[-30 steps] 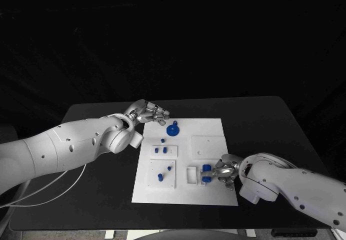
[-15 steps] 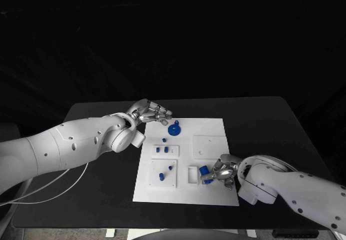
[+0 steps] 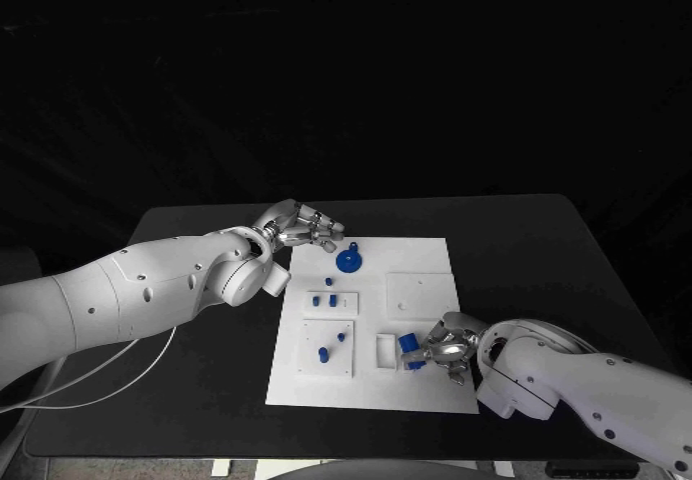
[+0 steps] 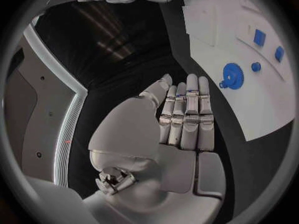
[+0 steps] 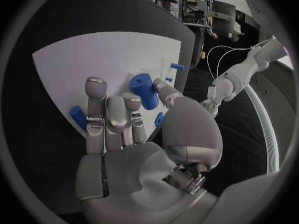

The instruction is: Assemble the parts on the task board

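Note:
The white task board [image 3: 426, 255] lies mid-table. My right hand [image 3: 447, 346] rests over its near right part and pinches a blue cylinder [image 3: 411, 347] beside a small white frame [image 3: 385, 350]. In the right wrist view the cylinder [image 5: 144, 95] sits between the thumb and fingers of my right hand [image 5: 118, 129]. My left hand [image 3: 300, 227] hovers at the board's far left corner, holding nothing. In the left wrist view my left hand [image 4: 181, 119] has its fingers straight and side by side. A blue gear [image 3: 348, 260] lies just right of it, seen too as the gear [image 4: 231, 76].
Small blue pegs [image 3: 323, 298] stand in a raised block left of centre. Two more parts [image 3: 332, 345] sit in the near left plate. A blank square plate [image 3: 418, 290] is at the right. Bare black table [image 3: 548, 250] surrounds the board.
My right arm has drawn back slightly toward the table's near edge, the hand staying at the blue cylinder. The left hand has held its place.

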